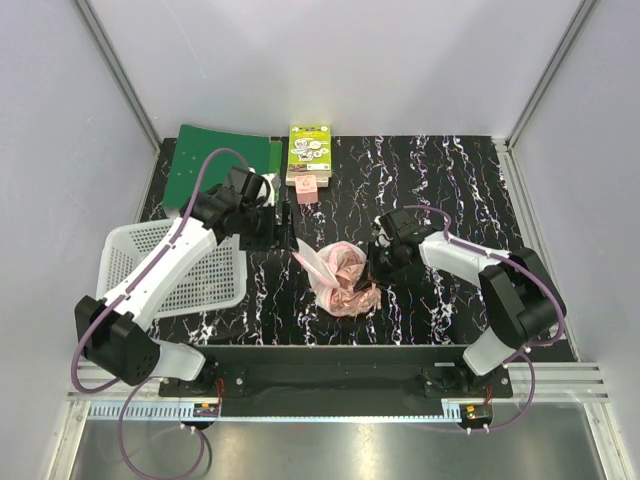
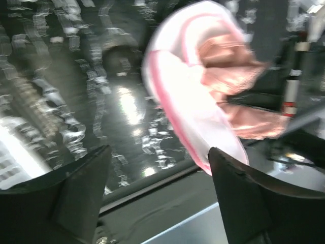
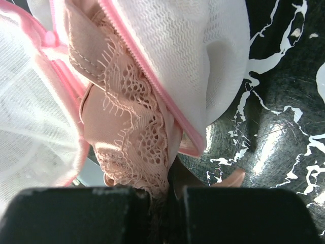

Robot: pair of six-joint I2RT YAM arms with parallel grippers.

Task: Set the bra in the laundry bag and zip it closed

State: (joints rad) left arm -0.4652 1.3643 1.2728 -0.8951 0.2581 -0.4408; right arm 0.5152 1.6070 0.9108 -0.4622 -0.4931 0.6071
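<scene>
Spread wide at the left pincer (image 2: 158,152), gripping nothing. Just ahead of it and to the right, blurred: the laundry bag (image 2: 188,101), lying open. Pressed together at the right pincer (image 3: 165,193), pinching the lace edge of the bra (image 3: 132,117). Straight ahead of those fingers: bra half tucked between the bag's two halves, pink zip (image 3: 152,76) unclosed, lace spilling back toward the pincer, over the marbled table (image 3: 284,127).
</scene>
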